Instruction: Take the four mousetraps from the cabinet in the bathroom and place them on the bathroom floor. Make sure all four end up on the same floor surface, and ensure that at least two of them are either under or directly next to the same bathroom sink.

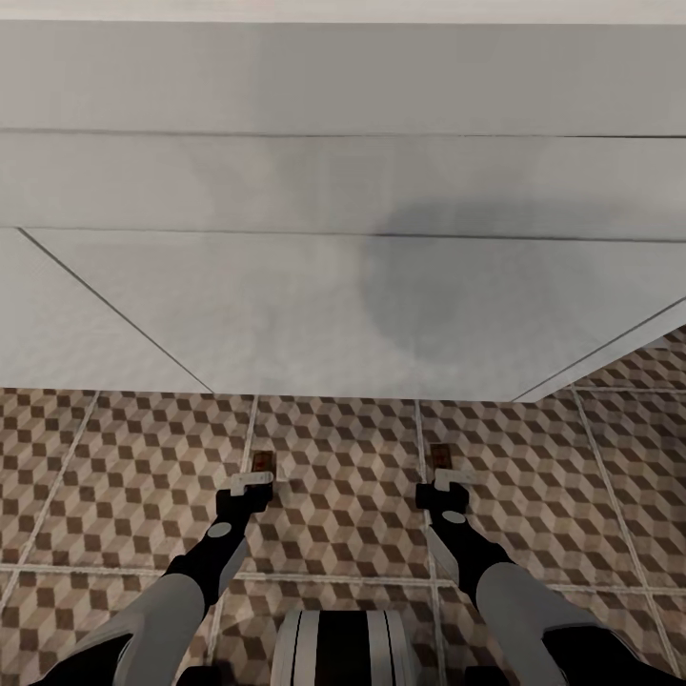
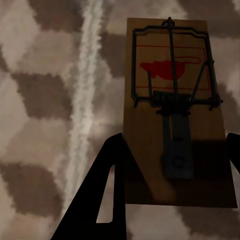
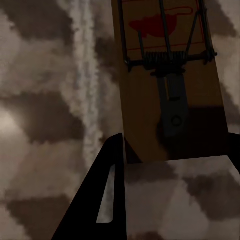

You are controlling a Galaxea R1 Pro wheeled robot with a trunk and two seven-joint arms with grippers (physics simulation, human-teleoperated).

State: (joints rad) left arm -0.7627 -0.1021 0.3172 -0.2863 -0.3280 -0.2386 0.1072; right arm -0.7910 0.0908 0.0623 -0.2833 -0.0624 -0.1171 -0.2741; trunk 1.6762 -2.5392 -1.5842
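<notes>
Your left gripper (image 1: 255, 484) hung low over the floor (image 1: 343, 457), just right of a pale grout line. Its jaws stood a trap's width apart, one dark finger (image 2: 107, 195) against the left trap's (image 1: 264, 465) long edge and the other at the opposite edge. Whether they were pinching it or only flanking it, you could not tell. The board's far end poked out beyond the fingertips in the head view. From the left wrist camera the left trap (image 2: 175, 115) lay flat, wire bar and spring on top and a red mark printed on the wood, and its near end sat between the fingers.

Between your two arms the floor was patterned tile, and the robot's trunk (image 1: 343, 648) showed at the near edge.

Your right gripper (image 1: 446, 486) hung equally low, just right of the next grout line. Its jaws were about as wide as the right trap (image 1: 439, 457), which reached away from the fingertips toward the far side. In the right wrist camera the right trap (image 3: 170, 80) stretched ahead, its near end level with the tip of one finger (image 3: 107, 190); again you could not tell whether it was gripped or let go.

Beyond both traps a broad white body (image 1: 343, 286) with a flat front rose from the floor across the whole far side, a soft grey shadow on it toward the right.
</notes>
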